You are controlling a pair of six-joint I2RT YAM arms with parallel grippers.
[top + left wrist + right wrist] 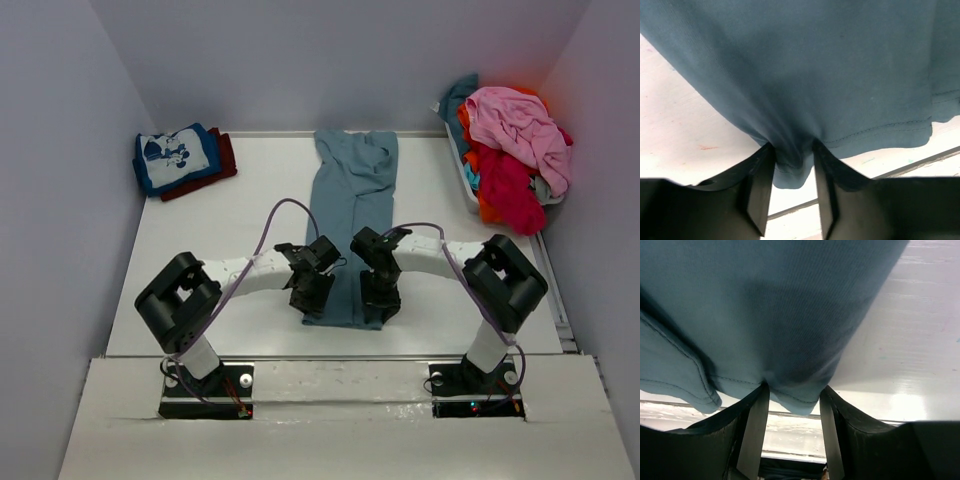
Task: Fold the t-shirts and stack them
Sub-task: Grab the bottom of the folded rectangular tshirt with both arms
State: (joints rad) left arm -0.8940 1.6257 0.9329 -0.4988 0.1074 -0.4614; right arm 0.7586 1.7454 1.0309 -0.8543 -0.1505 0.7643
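A slate-blue t-shirt (350, 205) lies as a long narrow strip down the middle of the table, folded lengthwise. My left gripper (312, 296) is closing on its near left hem corner (790, 165). My right gripper (381, 290) is closing on its near right hem corner (792, 392). The near end lies on the table, with the cloth between the fingers in both wrist views. A folded blue tee with white cartoon print (176, 157) lies on a dark red tee (222, 160) at the back left.
A white basket (470, 185) at the back right holds a heap of pink (520, 125), red (510, 190), orange and teal tees. The table's near edge (330, 355) runs just in front of the grippers. Walls close in left, right and back.
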